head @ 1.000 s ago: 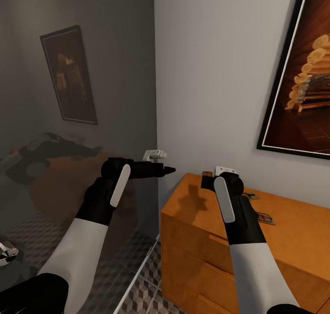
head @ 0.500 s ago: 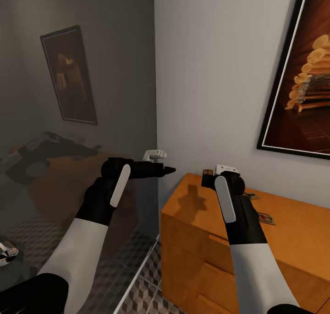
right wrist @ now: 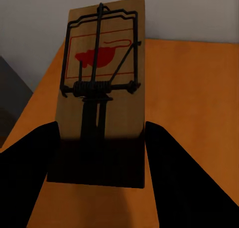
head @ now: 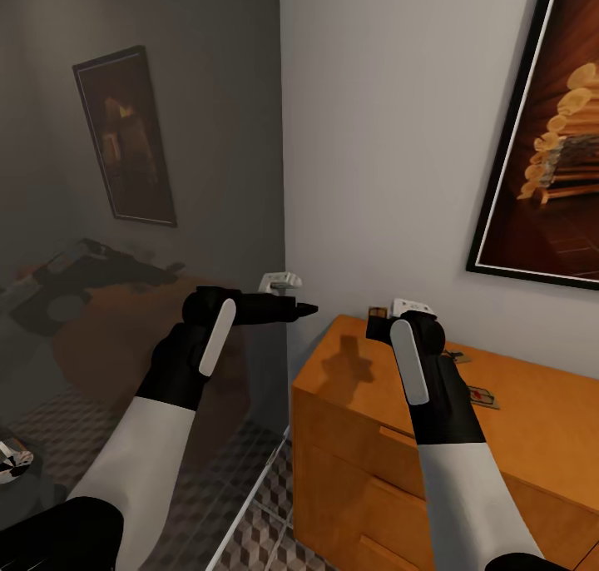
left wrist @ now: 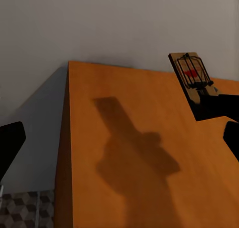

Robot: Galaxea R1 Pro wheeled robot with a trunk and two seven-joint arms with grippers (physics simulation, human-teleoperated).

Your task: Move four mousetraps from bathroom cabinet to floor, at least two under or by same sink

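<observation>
Our right gripper point(right wrist: 102, 153) is clamped on a mousetrap point(right wrist: 102, 96), the board sitting between both dark fingers and raised just above the far left corner of the cabinet point(head: 366, 388). Two more mousetraps point(head: 481, 396) lie flat on the cabinet top to the right of that arm. Our left gripper point(head: 299, 309) hangs to the left of the cabinet, pointing right; whether its jaws are parted we cannot tell. The bathroom floor point(head: 258, 513) shows below, near the cabinet's left side.
</observation>
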